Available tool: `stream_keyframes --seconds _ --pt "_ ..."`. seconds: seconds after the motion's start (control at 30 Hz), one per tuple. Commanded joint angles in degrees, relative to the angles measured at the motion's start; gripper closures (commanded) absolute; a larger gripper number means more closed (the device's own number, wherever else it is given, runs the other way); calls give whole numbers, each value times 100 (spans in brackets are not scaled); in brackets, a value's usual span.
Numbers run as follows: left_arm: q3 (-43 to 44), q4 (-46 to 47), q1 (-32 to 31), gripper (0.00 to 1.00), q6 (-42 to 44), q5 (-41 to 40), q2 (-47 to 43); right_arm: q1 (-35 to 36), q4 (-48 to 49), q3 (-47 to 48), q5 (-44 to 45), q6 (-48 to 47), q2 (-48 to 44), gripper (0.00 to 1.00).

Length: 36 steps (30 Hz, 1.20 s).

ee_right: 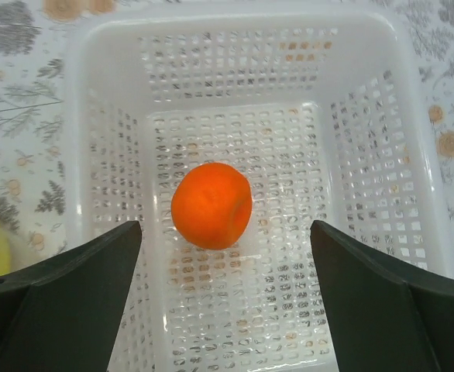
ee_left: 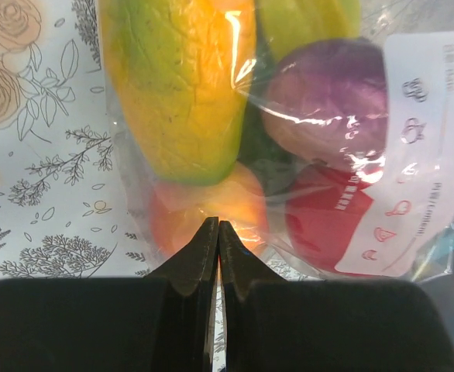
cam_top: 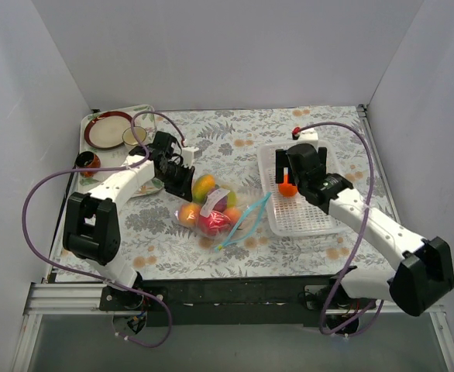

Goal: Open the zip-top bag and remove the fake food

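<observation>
My left gripper (ee_left: 218, 226) pinches the bag (cam_top: 214, 211) by its closed end, its zip (cam_top: 246, 217) pointing at my right gripper (ee_right: 225, 226), spread empty over the orange (ee_right: 211, 205) in the basket (ee_right: 235, 19).

I'm seeing bright, even light coming from above, shadows falling soft, white glare streaking the zip-top bag (ee_left: 289, 155), wrist close-ups blurring slightly.

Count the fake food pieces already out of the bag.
1: an orange fruit on the floor of the white basket. The others I can see are inside the zip-top bag.
</observation>
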Motion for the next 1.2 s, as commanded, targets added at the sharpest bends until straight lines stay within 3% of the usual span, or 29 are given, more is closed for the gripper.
stream_keyframes --seconds 0.0,0.07,0.1,0.13,0.2,0.3,0.4,0.67,0.97,1.17 --pt "-334 184 -4 100 100 -156 -226 512 471 -159 -1001 -791 -1154 3" --pt "-449 201 -4 100 170 -165 -130 820 964 -599 -1513 -1046 -1490 16" --pt "-467 193 -4 100 162 -130 -86 899 1017 -713 -1915 -1134 -1683 31" --pt "-467 175 5 100 153 -139 -25 969 1035 -845 -2128 -1170 -1737 39" --pt "-467 219 -4 100 109 -130 63 1023 992 -951 -2715 -1179 -1790 51" --pt "-397 368 5 100 30 -86 142 1207 1140 -1206 -3185 -1205 -1791 82" --pt "-247 360 -4 100 -23 -68 257 1453 1281 -1347 -3255 -1284 -1659 95" --pt "-247 544 -4 100 30 -323 257 1708 1571 -1479 -3572 -1398 -1220 95" --pt "-97 606 -30 100 -67 -384 416 1814 1493 -1374 -4054 -1627 -386 87" --pt "-256 694 -30 100 -14 -525 407 2033 1492 -1461 -4082 -1812 -305 84"
